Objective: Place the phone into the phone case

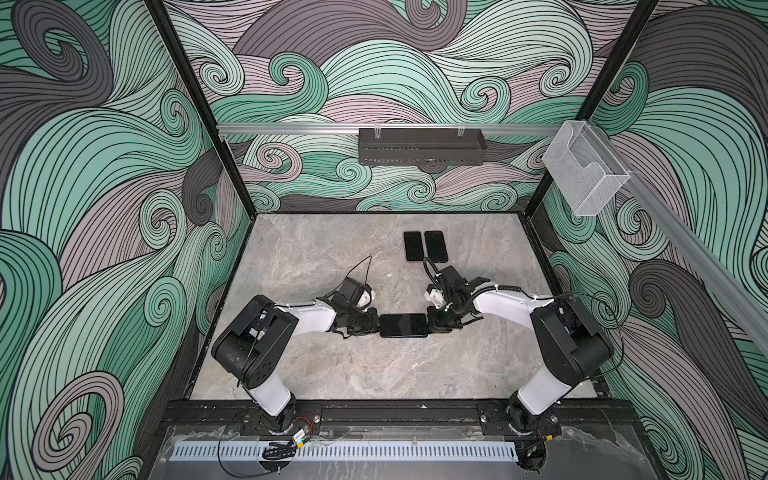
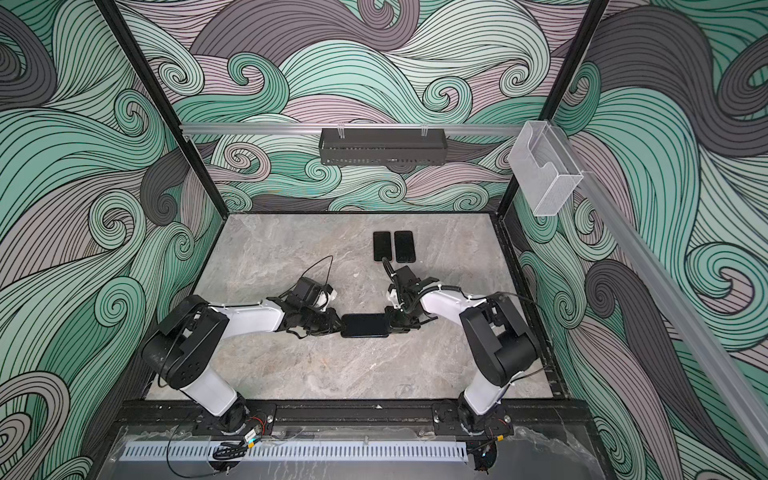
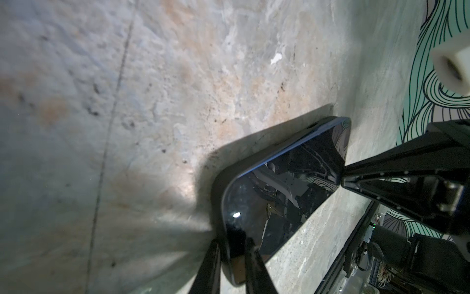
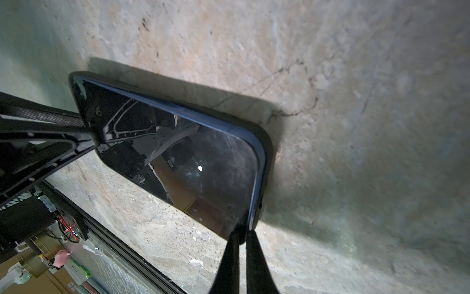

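In both top views: phone flat on marble-look table, left gripper and right gripper at its opposite short ends.

Left wrist: clamped across the near end, one finger on glossy glass, mate behind matte black phone case. Squeeze evenly and seat the soft rim all round.

Right wrist: pinched closed at a rounded corner; hold on the rim unclear. Brace there as backstop.

Both top views are evenly lit and sharp. Wrist views blur at the edges; the phone shows glare and shadows the tabletop.
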You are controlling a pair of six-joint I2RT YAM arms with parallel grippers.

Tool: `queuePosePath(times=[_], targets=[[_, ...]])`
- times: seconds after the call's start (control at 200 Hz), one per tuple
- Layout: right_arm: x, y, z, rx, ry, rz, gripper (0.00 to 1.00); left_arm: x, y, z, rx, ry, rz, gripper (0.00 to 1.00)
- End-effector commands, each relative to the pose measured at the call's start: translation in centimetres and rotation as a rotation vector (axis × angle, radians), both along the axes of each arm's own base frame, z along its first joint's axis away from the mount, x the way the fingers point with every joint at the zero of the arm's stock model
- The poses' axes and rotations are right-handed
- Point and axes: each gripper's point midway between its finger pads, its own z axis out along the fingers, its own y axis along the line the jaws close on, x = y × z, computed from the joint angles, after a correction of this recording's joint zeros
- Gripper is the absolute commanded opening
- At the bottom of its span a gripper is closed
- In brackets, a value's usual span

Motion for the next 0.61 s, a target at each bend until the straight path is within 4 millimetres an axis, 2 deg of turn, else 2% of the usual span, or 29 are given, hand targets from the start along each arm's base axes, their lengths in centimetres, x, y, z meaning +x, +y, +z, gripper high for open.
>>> queuePosePath(times=[0.0, 0.6], targets=[[-1.1, 1.0, -5.1, -0.03, 0.025, 0.048, 0.08, -1.6, -1.6, -0.6, -0.004, 0.028, -0.089, 0.18], [-1.2, 1.2, -7.7, -0.053, 0.05, 0.04, 0.07, -1.9, -1.5, -0.9, 0.004, 0.04, -0.092, 0.18]])
